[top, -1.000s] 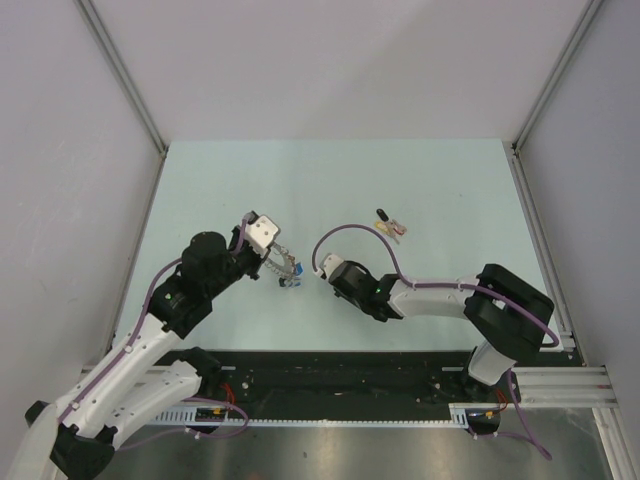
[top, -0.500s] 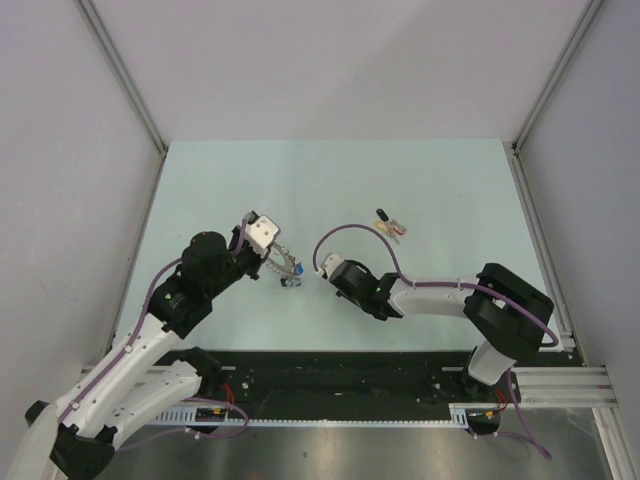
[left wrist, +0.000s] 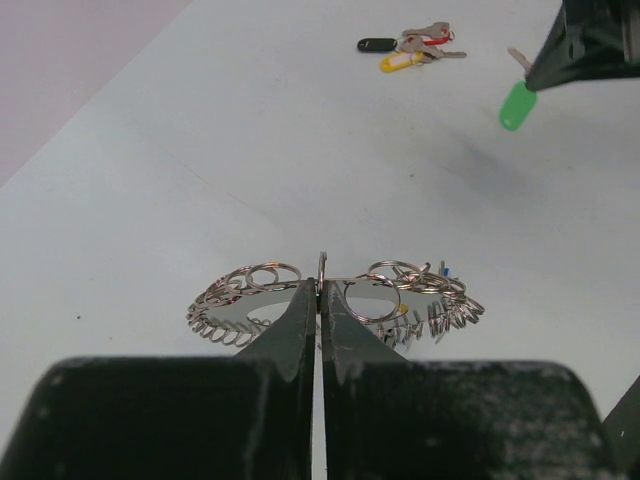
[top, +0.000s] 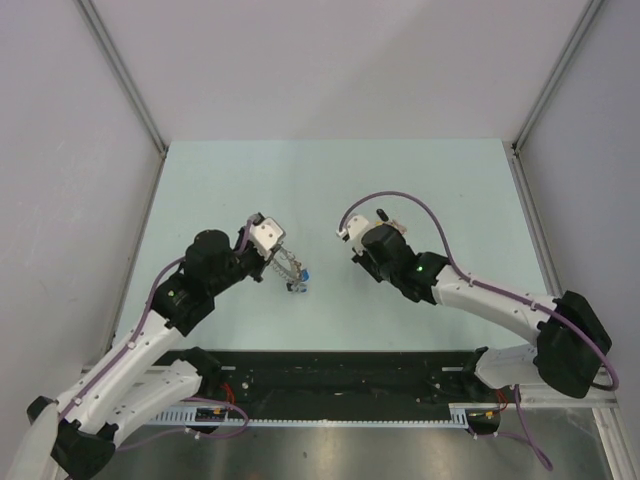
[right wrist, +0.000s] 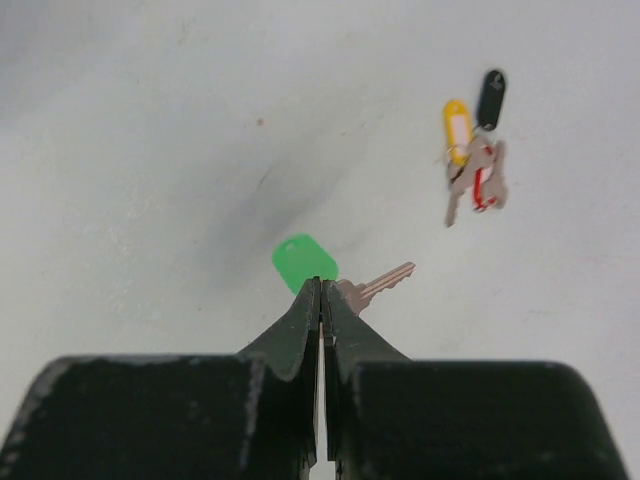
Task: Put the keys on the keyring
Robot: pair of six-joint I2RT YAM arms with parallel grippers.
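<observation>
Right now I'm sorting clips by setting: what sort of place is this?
Probably a robot lab test cell, not a home: a pale table walled by plain white panels on metal framing, with a left arm and right arm bolted at its near edge.

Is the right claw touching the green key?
Touching. The right wrist view shows the right gripper shut on the green key, pinched between its fingertips.

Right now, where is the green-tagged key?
In the right wrist view, the green-tagged key is pinched in the right pincer, above the table, the loose key bunch just beyond it.
</observation>
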